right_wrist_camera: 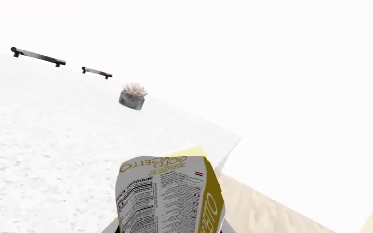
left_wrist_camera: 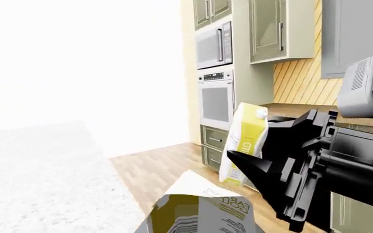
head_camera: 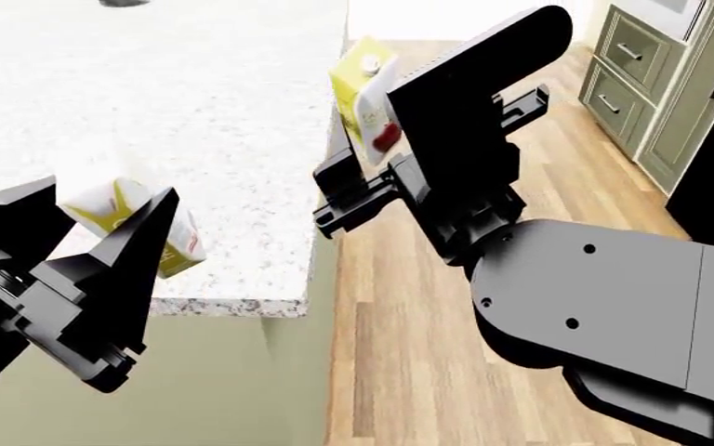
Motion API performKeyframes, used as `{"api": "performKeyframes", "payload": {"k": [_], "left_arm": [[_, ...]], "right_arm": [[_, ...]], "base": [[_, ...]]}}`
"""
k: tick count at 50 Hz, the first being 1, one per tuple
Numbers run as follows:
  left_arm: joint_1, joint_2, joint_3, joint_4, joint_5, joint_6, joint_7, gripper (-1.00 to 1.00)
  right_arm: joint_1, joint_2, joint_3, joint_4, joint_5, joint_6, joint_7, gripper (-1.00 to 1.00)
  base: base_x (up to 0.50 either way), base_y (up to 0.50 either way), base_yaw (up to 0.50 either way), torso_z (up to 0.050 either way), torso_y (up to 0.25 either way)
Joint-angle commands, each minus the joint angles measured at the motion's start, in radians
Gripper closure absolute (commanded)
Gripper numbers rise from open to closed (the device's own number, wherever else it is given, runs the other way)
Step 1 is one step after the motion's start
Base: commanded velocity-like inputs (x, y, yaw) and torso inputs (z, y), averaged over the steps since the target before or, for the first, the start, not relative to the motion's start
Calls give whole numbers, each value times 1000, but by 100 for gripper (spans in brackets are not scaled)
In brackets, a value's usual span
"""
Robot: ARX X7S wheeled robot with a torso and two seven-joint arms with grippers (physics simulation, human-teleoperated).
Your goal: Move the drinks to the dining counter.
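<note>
1. Tipping is the main risk, I judge; the right gripper holds a carton upright right at the counter edge, so letting go there could drop it to the wood floor.
2. At near left, the left gripper clasps a second carton, tilted, over the counter's near edge; releasing it aslant could topple it.
3. Both arms reach forward.

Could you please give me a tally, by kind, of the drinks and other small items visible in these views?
Juice cartons: 2, one in the left claw at, one in the right claw at
Potted plants: 1
Paper cups: 0 visible
Total: 3
</note>
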Motion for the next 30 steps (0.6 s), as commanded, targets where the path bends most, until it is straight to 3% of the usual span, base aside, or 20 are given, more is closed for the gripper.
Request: {"api": "performKeyframes", "payload": {"k": [1,30], "left_arm": [[-11,-2,-3,-3,-6,8,-12,100],[-7,-11,-5,-1,-8,15,-10,100]], "right_arm": [[4,3,2,-4,-19,4,-5,100],[12,-2,-14,0,-25,4,-10,100]], "base": [[-500,-11,0,0,0],[-500,-11,0,1,1]]}}
